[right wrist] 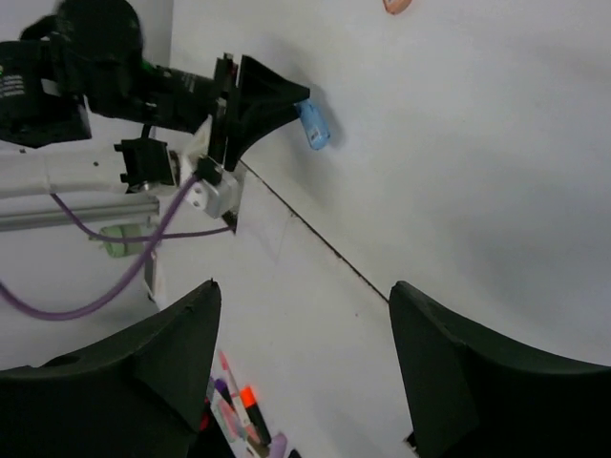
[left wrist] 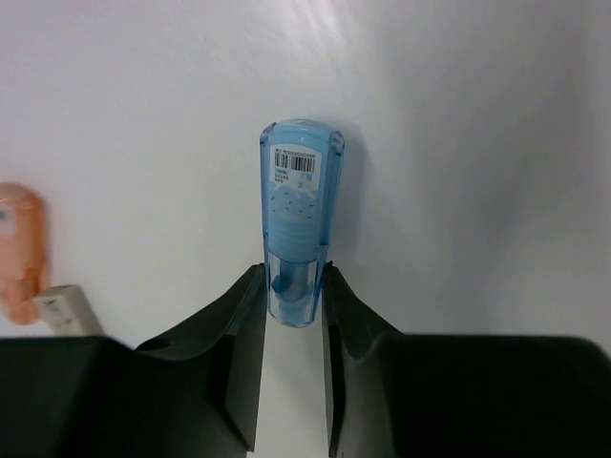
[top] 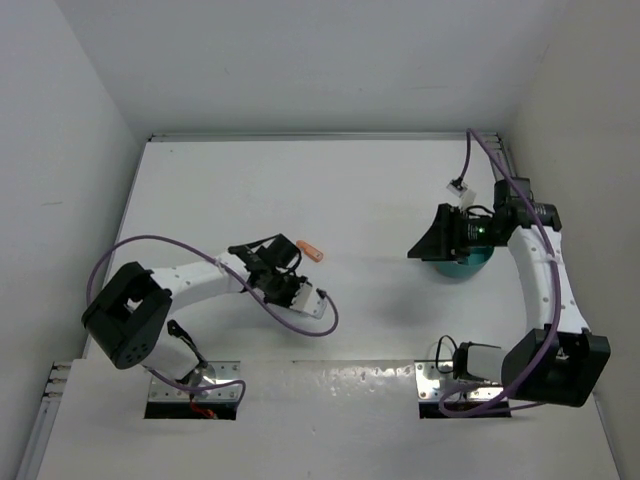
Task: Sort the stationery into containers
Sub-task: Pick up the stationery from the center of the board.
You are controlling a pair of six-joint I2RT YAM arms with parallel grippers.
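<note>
My left gripper (left wrist: 292, 281) is shut on the near end of a short blue stick (left wrist: 294, 215), low over the white table. In the top view this gripper (top: 272, 262) sits left of centre. An orange stick (top: 312, 251) lies just beyond it and also shows in the left wrist view (left wrist: 19, 250). My right gripper (top: 440, 240) is open and empty, above the teal organiser cup (top: 466, 264), which it mostly hides. In the right wrist view its gripper (right wrist: 304, 286) shows pens and an orange-tipped marker (right wrist: 246, 408) at the bottom edge, and the blue stick (right wrist: 313, 125) far off.
White walls close in the table on the left, right and back. A purple cable (top: 300, 325) loops beside the left arm. Two metal mounting plates (top: 440, 380) sit at the near edge.
</note>
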